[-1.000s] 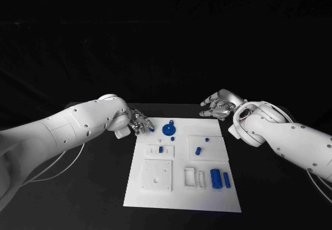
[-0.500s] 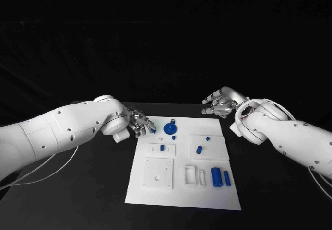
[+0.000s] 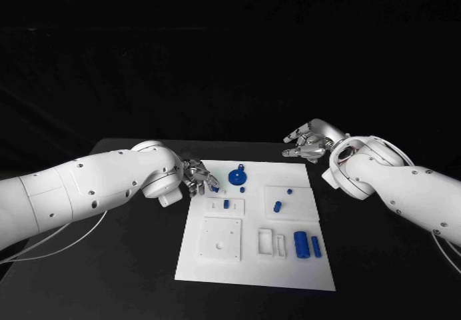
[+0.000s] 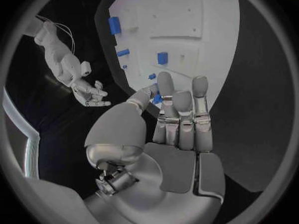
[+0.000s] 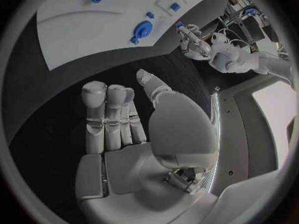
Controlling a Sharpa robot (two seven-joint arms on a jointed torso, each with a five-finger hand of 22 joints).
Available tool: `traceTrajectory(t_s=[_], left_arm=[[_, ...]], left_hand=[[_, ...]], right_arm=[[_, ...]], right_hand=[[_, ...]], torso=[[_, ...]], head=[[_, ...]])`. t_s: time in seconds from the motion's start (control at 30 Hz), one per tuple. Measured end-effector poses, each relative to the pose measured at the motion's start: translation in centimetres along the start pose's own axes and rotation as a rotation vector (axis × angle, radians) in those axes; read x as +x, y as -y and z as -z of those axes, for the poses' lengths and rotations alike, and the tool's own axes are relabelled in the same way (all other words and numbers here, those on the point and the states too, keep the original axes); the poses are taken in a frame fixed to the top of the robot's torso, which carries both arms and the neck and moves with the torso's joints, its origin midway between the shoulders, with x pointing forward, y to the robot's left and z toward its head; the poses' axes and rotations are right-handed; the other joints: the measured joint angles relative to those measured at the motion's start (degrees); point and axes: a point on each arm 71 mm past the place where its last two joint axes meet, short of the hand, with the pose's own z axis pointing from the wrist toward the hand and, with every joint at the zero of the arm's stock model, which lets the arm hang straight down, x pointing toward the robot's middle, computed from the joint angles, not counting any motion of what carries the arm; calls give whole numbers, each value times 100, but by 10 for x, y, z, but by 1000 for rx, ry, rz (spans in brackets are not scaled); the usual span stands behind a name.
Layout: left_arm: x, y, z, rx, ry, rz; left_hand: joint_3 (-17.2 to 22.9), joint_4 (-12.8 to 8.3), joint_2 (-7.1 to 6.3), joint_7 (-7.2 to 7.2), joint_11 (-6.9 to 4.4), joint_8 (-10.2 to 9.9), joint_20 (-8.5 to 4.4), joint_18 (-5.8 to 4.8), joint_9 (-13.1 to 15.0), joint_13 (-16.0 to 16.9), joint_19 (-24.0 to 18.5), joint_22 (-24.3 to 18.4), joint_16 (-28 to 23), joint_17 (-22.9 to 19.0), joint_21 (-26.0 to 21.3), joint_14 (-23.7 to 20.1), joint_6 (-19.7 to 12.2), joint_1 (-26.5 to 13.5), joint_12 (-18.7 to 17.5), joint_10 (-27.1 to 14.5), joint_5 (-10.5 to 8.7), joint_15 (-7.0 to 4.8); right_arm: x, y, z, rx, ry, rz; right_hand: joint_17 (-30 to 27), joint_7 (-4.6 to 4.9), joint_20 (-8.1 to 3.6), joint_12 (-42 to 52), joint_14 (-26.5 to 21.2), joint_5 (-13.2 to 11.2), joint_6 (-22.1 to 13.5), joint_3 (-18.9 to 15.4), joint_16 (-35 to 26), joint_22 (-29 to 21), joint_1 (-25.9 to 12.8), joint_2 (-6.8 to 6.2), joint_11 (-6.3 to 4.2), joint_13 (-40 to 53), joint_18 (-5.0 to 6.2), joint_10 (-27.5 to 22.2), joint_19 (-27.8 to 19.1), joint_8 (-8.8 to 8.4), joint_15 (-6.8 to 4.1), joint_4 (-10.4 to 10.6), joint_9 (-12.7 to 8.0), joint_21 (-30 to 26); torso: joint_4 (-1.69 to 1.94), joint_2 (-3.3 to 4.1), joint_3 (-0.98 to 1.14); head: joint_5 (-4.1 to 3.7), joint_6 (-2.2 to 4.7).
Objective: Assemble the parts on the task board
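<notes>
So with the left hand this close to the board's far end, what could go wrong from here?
1. The left hand hovers at the task board's edge, its fingers beside the round blue part; a careless reach could knock that part or the small blue piece next to it.
2. The board appears to lie loose on the table, so a sideways push might shift it.
3. The right hand holds nothing, off the board, so it couldn't steady it.
</notes>
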Motion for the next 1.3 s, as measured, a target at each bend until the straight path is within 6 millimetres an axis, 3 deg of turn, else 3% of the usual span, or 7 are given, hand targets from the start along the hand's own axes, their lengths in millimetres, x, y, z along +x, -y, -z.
traceTrajectory(t_s=[0.5, 1.3], left_arm=[[24, -5, 2, -11, 49, -92], [38, -13, 1, -28, 72, -139]], left_hand=[[86, 0, -65, -10, 19, -27, -20, 0, 47, 4, 21, 0, -70, 39, 0, 79, 45, -24, 55, 18, 24, -39], [87, 1, -67, -12, 20, -8, -20, 1, 64, -1, 20, 3, -70, 73, 0, 89, 49, -18, 88, 18, 12, -29]], right_arm=[[-1, 2, 1, 4, 0, 0], [-1, 4, 2, 7, -2, -2]], right_hand=[[0, 0, 0, 0, 0, 0, 0, 0, 0, -1, 0, 0, 0, 0, -1, 0, 0, 0, 0, 0, 0, 0], [-1, 0, 0, 0, 0, 27, 0, 0, 0, -2, 0, 0, 0, 0, -1, 0, 0, 0, 0, 0, 0, 0]], torso=[[-10, 10, 8], [-12, 19, 5]], head=[[14, -13], [24, -37]])
